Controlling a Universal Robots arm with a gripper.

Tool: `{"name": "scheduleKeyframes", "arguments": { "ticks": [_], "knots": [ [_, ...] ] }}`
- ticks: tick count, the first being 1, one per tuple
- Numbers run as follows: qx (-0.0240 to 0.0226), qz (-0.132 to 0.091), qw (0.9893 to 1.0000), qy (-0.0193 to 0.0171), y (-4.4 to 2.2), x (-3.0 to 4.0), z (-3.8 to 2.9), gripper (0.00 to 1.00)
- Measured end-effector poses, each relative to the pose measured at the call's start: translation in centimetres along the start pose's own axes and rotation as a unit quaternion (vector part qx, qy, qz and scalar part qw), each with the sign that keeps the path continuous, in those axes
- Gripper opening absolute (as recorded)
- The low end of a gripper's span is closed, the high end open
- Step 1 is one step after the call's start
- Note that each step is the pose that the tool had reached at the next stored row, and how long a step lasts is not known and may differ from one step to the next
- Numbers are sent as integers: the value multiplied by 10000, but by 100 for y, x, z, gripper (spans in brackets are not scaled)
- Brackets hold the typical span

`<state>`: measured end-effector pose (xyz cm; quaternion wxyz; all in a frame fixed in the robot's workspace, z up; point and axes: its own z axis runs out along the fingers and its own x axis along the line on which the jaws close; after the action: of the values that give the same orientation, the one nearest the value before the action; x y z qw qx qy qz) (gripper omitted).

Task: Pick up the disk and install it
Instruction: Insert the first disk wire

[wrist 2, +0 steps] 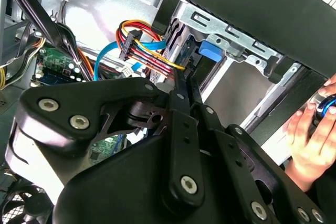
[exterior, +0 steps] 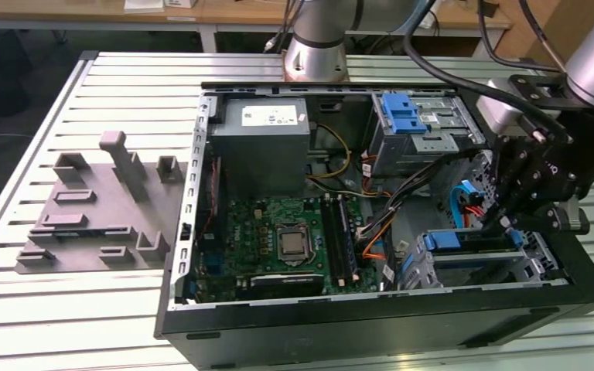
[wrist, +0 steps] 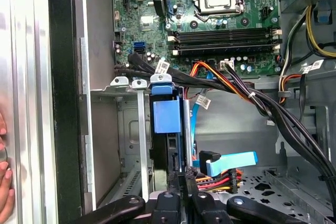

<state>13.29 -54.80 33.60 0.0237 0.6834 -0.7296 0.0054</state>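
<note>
From my remote seat: the gripper (wrist: 181, 190) sits low in the open computer case (exterior: 380, 325), at the drive cage (exterior: 483, 267) in the corner on the exterior view's right. In both wrist views its black fingers (wrist 2: 184, 85) are drawn narrow, pinched close on the thin edge of the disk (wrist: 167, 129). The disk stands on edge inside the cage slot, its blue bracket tab facing up out of the bay; how far it is seated I cannot tell.

Just beside the fingers in the first wrist view, a flat blue ribbon cable (wrist: 231, 161) and a bundle of red, yellow and orange wires (wrist: 218, 182) lie on the case floor. Black cables (wrist: 262, 103) cross above the cage.

Further off, the motherboard (wrist: 210, 19) with its bare processor and memory slots. Beyond that, in the exterior view, the grey power supply box (exterior: 264, 135) and an upper bay with a blue latch piece (exterior: 402, 114).

A person's hand (wrist 2: 307, 140) rests outside the case wall. On the slatted table (exterior: 121, 93), well apart on the exterior view's left, a grey fixture plate (exterior: 96, 209).
</note>
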Motion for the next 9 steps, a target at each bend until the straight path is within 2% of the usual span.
{"name": "scheduleKeyframes", "arguments": {
  "ticks": [9],
  "knots": [
    [-46, -20, 10000, 2, -13, 0, -10, 16]
  ]
}}
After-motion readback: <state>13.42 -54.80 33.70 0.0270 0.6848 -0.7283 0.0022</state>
